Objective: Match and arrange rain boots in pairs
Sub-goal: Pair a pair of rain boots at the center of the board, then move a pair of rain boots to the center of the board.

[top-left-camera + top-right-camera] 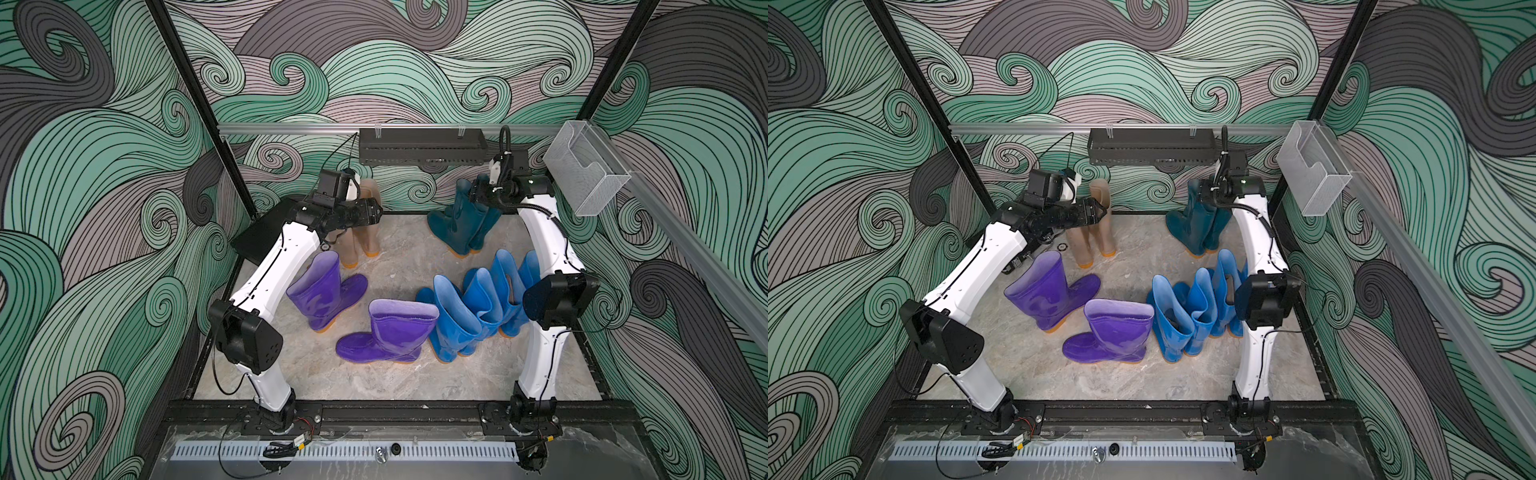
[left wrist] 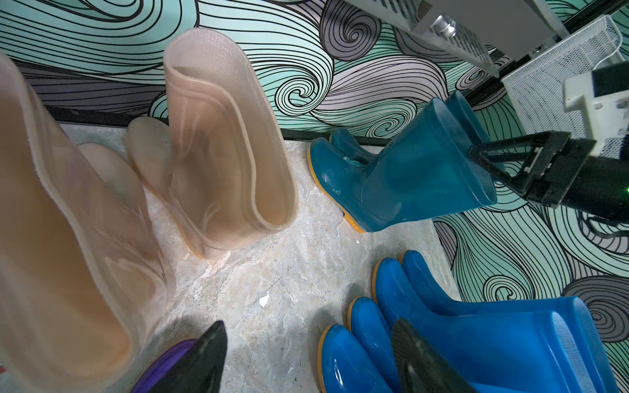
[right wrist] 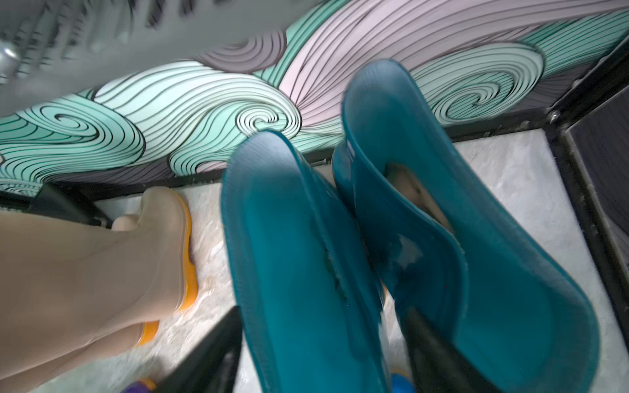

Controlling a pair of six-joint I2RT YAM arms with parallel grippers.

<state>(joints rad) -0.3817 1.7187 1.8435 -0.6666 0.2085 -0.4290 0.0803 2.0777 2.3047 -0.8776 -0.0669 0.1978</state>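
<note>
Two beige rain boots [image 1: 361,237] stand at the back left, and my left gripper [image 1: 376,212] hovers open beside their shafts, nothing between its fingers [image 2: 207,357]. At the back right stand two dark teal boots [image 1: 461,224] side by side. My right gripper [image 3: 323,309] is open, its fingers either side of one teal shaft [image 3: 299,255] with small gaps showing. Two purple boots [image 1: 320,291] [image 1: 390,332] stand apart in the middle, toes pointing different ways. Several bright blue boots [image 1: 478,307] crowd together at the right.
A flat black case [image 1: 262,241] lies by the left wall behind my left arm. A black wire basket [image 1: 422,145] and a white wire-mesh holder [image 1: 586,166] hang on the rails above the back and right edges. Patterned walls close in three sides.
</note>
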